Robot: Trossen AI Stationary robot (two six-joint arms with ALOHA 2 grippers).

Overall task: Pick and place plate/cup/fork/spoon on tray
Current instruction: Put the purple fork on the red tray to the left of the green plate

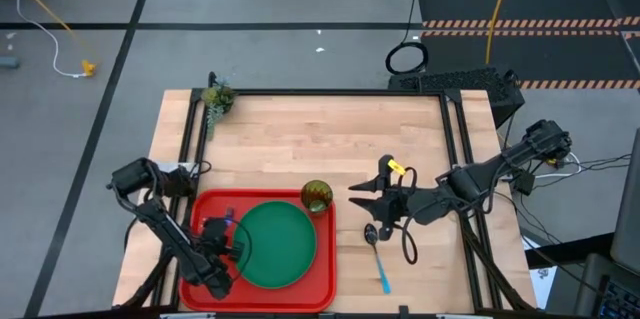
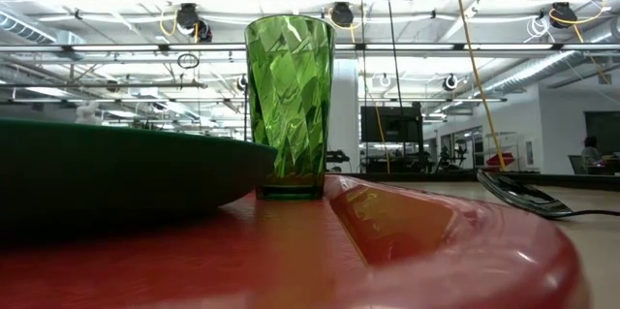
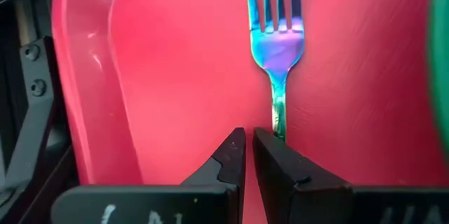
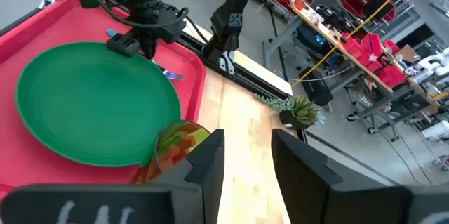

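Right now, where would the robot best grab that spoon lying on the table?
Probably the spoon's slim blue handle, from straight above, fingers across it: it lies flat on the table beside the tray, and the right gripper hovers high up on that side.

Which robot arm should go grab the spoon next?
The right arm, probably. Its gripper hovers high up on the same side as the spoon, which lies on the table right of the tray. The left gripper is busy over the tray's left side at the fork.
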